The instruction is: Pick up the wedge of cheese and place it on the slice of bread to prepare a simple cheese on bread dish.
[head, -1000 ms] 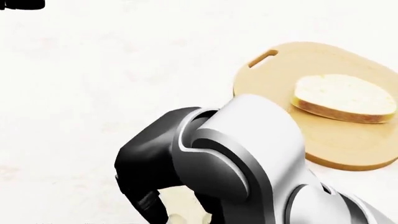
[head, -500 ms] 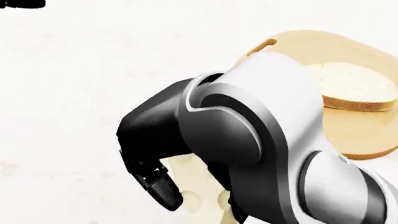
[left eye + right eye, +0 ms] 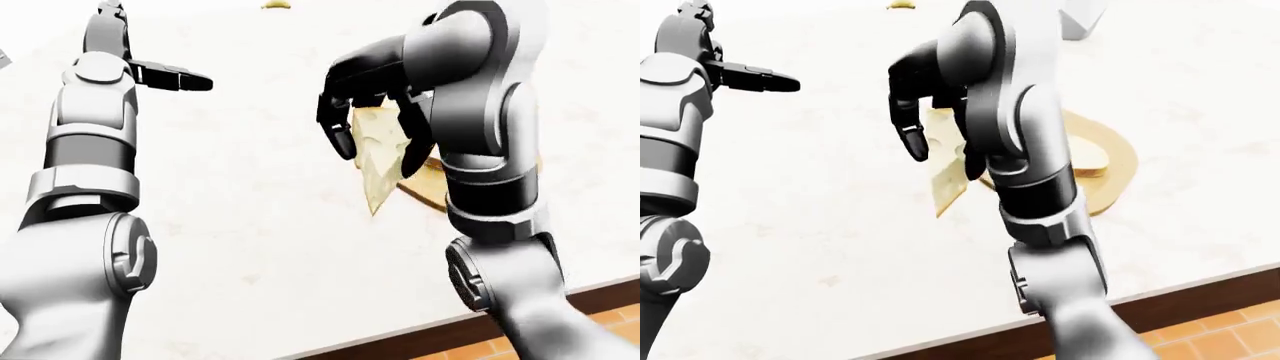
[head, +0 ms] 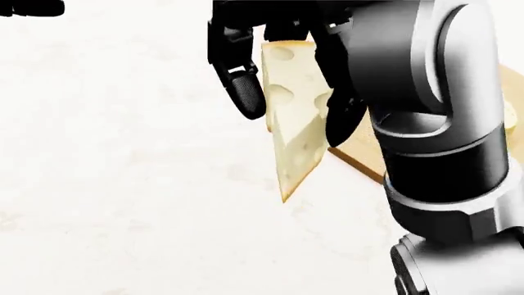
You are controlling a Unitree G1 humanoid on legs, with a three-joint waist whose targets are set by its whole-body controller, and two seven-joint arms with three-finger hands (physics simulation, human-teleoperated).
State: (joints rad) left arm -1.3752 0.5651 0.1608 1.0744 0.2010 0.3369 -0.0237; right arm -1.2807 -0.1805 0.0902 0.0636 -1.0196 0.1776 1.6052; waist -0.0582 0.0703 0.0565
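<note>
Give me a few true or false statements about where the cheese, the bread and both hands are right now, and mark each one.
1. The right hand holds the cheese wedge off the counter. True.
2. The cheese wedge already rests on the bread slice. False: it hangs in the fingers, point downward, beside the cutting board.
3. The left hand grips the cutting board. False: it is held apart at the view's left, holding nothing.
4. The bread slice lies on the cutting board. True.
</note>
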